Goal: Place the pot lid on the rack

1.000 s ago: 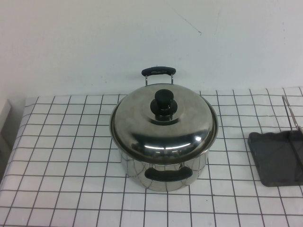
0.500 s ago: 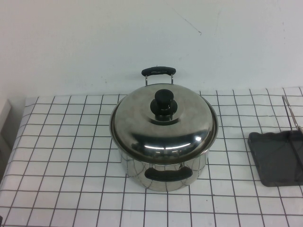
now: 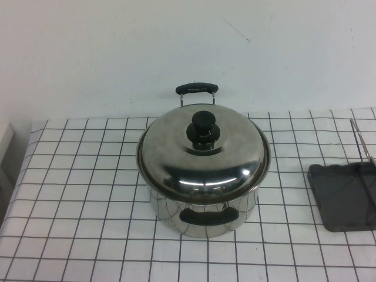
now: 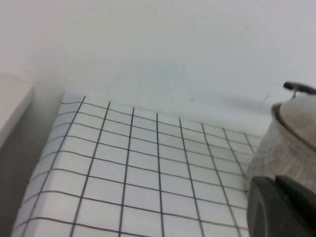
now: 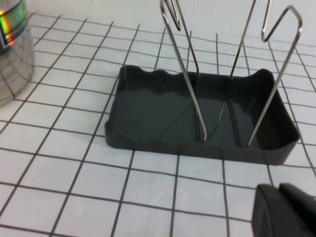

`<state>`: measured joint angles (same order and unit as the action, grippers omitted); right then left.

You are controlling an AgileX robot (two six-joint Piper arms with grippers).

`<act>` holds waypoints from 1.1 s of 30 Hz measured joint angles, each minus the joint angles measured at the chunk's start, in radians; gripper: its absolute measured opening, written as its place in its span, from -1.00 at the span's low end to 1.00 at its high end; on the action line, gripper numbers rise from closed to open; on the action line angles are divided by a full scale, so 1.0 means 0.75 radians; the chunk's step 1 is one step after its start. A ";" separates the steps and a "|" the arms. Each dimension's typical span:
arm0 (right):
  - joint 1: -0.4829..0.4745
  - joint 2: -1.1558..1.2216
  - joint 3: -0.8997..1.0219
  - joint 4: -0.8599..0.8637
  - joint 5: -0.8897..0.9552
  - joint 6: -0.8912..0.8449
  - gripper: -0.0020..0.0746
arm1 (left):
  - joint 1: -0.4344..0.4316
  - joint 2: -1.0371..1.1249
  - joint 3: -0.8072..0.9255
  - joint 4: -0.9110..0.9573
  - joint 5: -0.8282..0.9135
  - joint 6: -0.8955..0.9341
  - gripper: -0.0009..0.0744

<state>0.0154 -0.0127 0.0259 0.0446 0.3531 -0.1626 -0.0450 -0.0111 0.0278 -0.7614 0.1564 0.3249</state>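
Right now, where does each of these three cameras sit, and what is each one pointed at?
High view: raised on the robot's side, looking down at the pot lid on its pot; rack at right; no arms show.
Left wrist view: on the left arm, facing the pot; left hand shut.
Right wrist view: on the right arm, facing the rack; right hand shut.
Shared: the checked table.

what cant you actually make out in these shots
- Rack: the high view's right edge cuts it off; the right wrist view crops its wire tops.
- Pot: inside hidden by the pot lid seated on it.
- Left gripper and right gripper: outside the high view; each wrist view shows only a dark, shut tip at its corner.
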 joint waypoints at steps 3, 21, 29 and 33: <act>0.000 0.000 0.000 0.000 0.000 0.000 -0.95 | 0.000 0.000 0.000 0.040 0.031 0.133 -0.98; 0.000 0.000 0.000 0.000 0.000 0.000 -0.95 | 0.000 0.000 0.000 -0.508 -0.060 0.087 -0.98; 0.000 0.000 0.000 0.000 0.000 0.000 -0.95 | 0.000 0.000 0.000 -1.201 -0.507 0.057 -0.98; 0.000 0.000 0.000 0.000 0.000 0.000 -0.95 | 0.000 0.000 0.000 -1.261 -0.583 0.095 -0.98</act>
<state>0.0154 -0.0127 0.0259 0.0446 0.3531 -0.1626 -0.0450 -0.0111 0.0278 -1.7068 -0.2812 0.3958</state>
